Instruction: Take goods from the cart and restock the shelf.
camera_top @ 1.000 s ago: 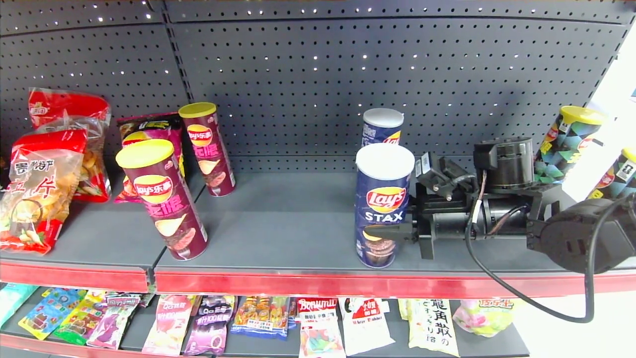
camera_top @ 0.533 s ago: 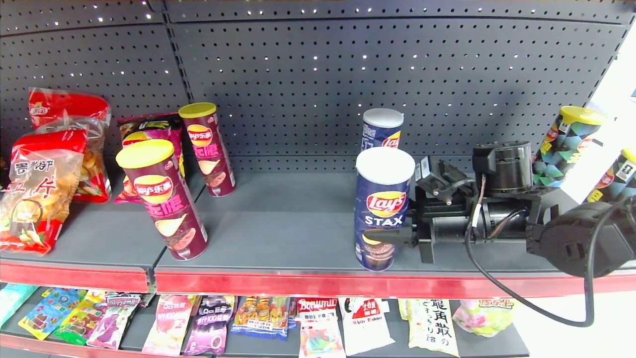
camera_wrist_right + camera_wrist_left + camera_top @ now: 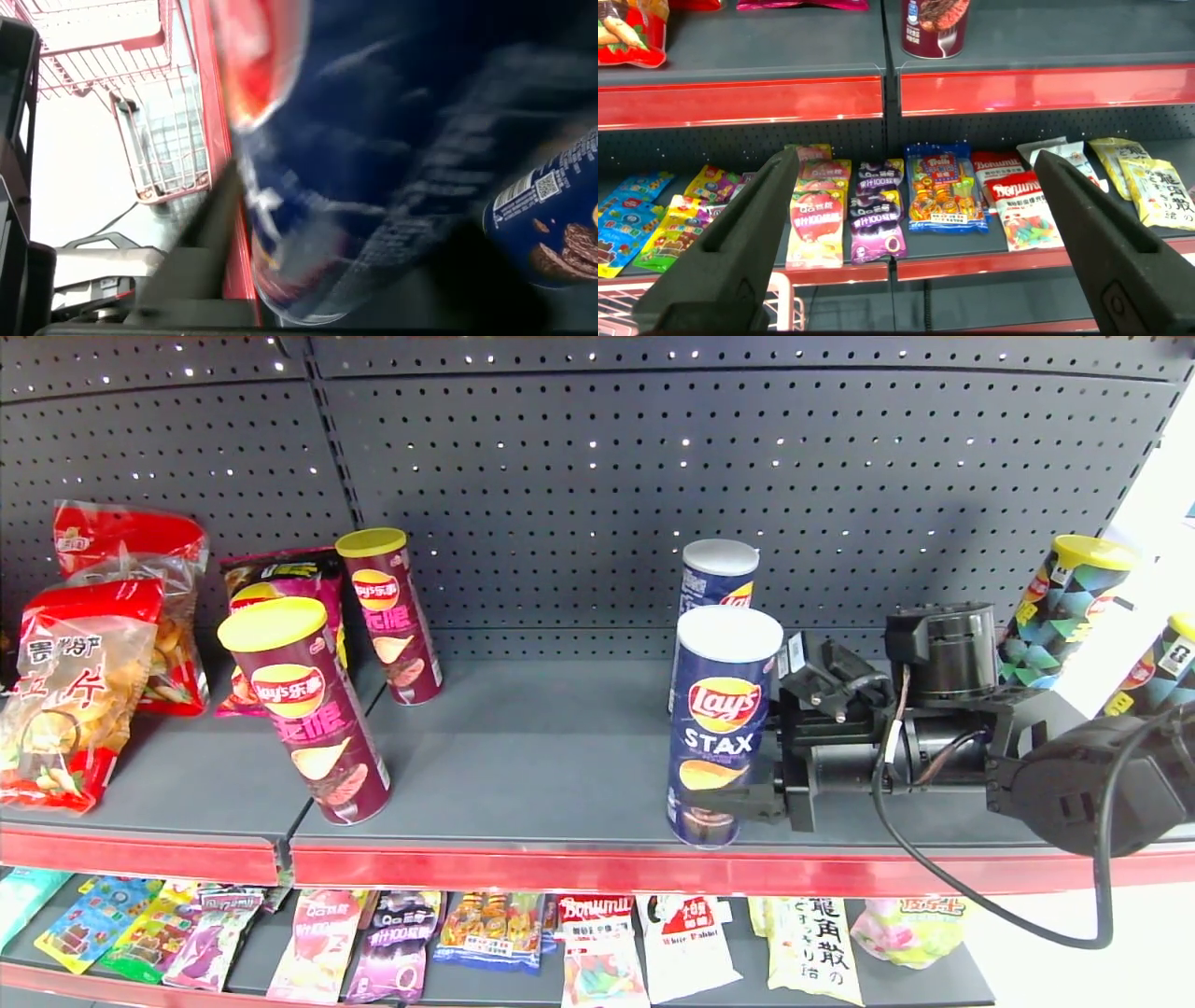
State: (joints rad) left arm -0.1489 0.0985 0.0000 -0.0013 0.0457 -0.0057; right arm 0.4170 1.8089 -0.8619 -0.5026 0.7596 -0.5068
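My right claw [image 3: 724, 793] was opening low on the blue can [image 3: 724, 709], one finger across the can's front near its base and the other hidden behind it. The can stood upright at the front edge of the shelf [image 3: 541, 747]. I counted two blue cans with white lids: mine, and a second blue can [image 3: 717, 569] just behind it toward the back panel. Well off to the claw's left stood two maroon cans [image 3: 303, 709] with yellow lids, a purple bag [image 3: 280, 574] behind them, and beyond those two red snack bags [image 3: 70, 691]. To the claw's right, past my wrist, were two patterned cans [image 3: 1064, 602], also with yellow lids. The head view gave me this whole row. My right wrist view added the red wire cart [image 3: 159, 121] below and behind the claw, with the near can a close blur and the second blue can off to one side. My left claw [image 3: 915, 243] hung with its fingers spread wide and nothing between them, facing the lower shelf [image 3: 971, 266] and its row of sachets [image 3: 938, 191]. That view also caught the base of one maroon can above the shelf's red lip. My can's label bore a red-and-yellow roundel above white lettering, and the maroon cans carried the same roundel. The sachets' finer print was too small for me to make out.
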